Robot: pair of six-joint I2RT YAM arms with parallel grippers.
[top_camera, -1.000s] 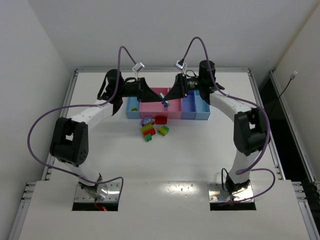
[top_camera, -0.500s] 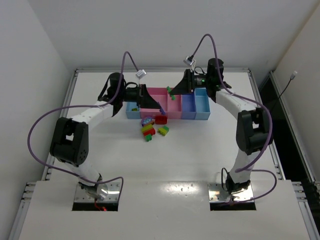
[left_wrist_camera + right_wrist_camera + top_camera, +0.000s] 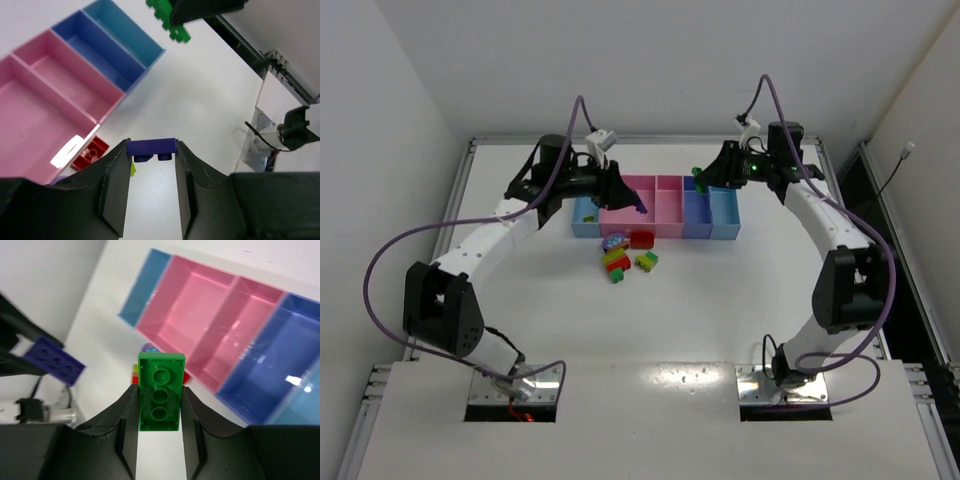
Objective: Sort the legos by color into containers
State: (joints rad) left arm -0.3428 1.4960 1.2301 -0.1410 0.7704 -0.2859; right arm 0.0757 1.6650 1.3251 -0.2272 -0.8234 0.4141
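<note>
The right end effector [image 3: 159, 402], clamped on a green lego [image 3: 161, 399], has swung from the pink middle of the containers [image 3: 665, 222] toward their blue right end, while the left end effector [image 3: 151, 151] grips a purple lego [image 3: 151, 147] over the pink, both undropped.

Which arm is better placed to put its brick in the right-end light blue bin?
Right. The right gripper, shut on the green brick, hangs near that bin; the left gripper is over the pink bins.
</note>
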